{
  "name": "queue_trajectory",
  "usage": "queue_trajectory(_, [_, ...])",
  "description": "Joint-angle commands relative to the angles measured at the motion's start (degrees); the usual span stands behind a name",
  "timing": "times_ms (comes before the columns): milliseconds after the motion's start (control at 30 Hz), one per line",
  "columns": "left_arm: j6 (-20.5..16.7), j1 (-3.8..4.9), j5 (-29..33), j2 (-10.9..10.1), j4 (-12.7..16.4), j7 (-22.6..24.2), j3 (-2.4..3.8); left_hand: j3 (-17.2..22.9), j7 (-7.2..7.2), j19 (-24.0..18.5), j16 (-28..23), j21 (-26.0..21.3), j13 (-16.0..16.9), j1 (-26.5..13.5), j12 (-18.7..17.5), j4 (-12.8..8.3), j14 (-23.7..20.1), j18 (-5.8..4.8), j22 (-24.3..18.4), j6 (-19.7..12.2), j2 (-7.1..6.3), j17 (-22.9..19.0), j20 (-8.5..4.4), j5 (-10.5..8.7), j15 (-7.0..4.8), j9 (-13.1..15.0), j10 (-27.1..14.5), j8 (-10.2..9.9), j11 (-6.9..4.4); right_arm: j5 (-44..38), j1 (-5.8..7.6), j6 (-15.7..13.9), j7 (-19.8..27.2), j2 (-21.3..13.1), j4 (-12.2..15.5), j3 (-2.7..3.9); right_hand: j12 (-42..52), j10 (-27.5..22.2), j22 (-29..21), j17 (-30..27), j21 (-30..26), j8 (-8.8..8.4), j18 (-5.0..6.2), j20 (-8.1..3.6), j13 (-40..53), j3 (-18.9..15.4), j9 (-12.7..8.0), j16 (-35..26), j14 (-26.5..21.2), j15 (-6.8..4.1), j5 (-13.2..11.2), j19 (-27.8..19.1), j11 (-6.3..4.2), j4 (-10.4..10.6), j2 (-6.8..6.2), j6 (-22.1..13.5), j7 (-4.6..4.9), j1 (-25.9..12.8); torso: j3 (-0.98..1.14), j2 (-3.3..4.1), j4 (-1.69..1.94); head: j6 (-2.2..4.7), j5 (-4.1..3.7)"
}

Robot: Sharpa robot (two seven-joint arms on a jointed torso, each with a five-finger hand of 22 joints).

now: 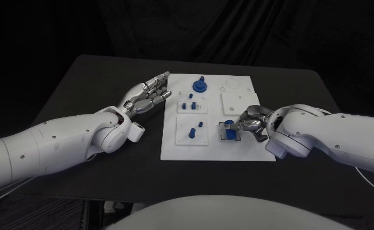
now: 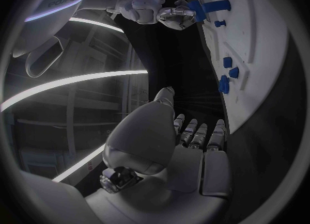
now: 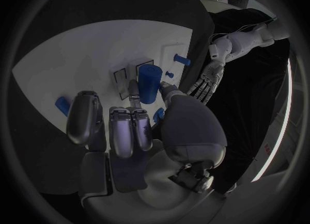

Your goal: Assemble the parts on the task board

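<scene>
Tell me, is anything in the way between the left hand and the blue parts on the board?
Nothing visible. The left hand rests open at the task board's left edge, and the nearest blue parts lie across bare white board from its fingertips.

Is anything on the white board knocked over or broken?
Nothing stands out. The blue parts sit in place on the task board, none visibly broken. The right hand holds a blue cylinder at the board; the left hand rests open beside it.

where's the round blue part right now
Head view: the round blue part stands at the board's far edge, just right of the open left robot hand.
</scene>
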Motion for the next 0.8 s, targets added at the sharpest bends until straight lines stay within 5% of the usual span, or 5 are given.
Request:
queue_trajectory(33, [0.80, -0.08, 0.09, 0.17, 0.02, 3.99, 0.05, 0.01, 0.30, -0.19, -0.21, -0.05, 0.09, 0.33, 0.25, -0.48, 0.08, 0.97, -0.08, -0.17, 0.18, -0.09, 0.37, 0.22, 0.47, 0.04, 0.03, 0.19, 0.50, 0.16, -0.05, 2.23, -1.73, 0.10, -0.17, -0.03, 0.15, 5.98, 9.49, 15.09, -0.54, -0.46, 1.07, 0.43, 15.07, 2.54, 0.15, 0.17, 6.00, 0.59, -0.04, -0.20, 0.54, -2.94, -0.02, -0.58, 0.19, -0.69, 0.03, -0.01, 0.01, -0.01, -0.10])
queue_trajectory(800, [1.24, -0.15, 0.09, 0.34, -0.12, 3.79, 0.05, 0.06, 0.35, -0.20, -0.21, -0.05, 0.08, 0.31, 0.20, -0.55, 0.08, 0.96, -0.15, -0.20, 0.22, -0.09, 0.42, 0.21, 0.62, 0.04, 0.02, 0.19, 0.53, -2.01, -0.27, 3.04, -0.74, 0.76, -0.70, -0.03, 0.15, 5.98, 8.44, 15.09, -4.64, -1.74, 1.80, 1.40, 15.07, -0.23, -0.06, 0.17, 6.00, 1.63, 0.01, -1.83, 1.68, -0.62, 0.10, -3.95, 1.43, -2.85, 0.04, 0.02, 0.02, -0.01, -0.04])
